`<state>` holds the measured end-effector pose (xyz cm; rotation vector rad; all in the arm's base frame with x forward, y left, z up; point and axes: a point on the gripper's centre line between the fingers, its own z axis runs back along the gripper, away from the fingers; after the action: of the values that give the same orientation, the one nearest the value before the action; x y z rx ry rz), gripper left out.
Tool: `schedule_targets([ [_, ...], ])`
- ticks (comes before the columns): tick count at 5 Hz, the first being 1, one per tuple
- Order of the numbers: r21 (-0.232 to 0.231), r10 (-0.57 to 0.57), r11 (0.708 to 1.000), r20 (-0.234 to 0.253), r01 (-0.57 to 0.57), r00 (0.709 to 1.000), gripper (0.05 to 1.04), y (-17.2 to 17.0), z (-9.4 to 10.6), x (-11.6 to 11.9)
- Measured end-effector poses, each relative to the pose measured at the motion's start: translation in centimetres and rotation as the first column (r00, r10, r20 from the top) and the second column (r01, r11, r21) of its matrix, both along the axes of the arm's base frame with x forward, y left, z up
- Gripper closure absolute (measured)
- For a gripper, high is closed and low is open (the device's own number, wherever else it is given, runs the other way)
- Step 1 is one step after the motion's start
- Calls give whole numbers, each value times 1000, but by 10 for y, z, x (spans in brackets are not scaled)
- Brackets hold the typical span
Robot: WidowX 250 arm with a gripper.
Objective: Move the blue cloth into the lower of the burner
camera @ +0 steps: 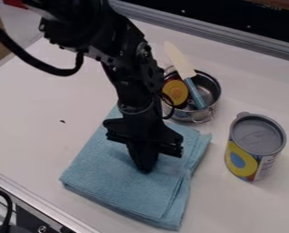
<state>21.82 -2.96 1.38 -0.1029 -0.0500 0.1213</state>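
Observation:
The black gripper (146, 165) points down over the middle of the blue cloth (122, 182), its fingers together and their tips at the cloth's surface. Whether any fabric is pinched between them I cannot tell. Folded in layers, the cloth lies flat on the white surface, with shallow creases near the gripper. The arm hides part of its upper area. I cannot make out a burner.
Behind and right of the cloth stands a metal pot (213, 87) holding a spatula (192, 82) and a round yellow-orange item (175, 92). A can (254, 145) with a grey lid stands to the right. A metal rail (232, 36) runs along the back.

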Motion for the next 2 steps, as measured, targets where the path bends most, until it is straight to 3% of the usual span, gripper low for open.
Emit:
schedule_targets([
  [1,-8,27,1000,31,-27,999,1031,3,11,9],
  [2,-27,46,999,18,-46,999,1018,7,20,16],
])
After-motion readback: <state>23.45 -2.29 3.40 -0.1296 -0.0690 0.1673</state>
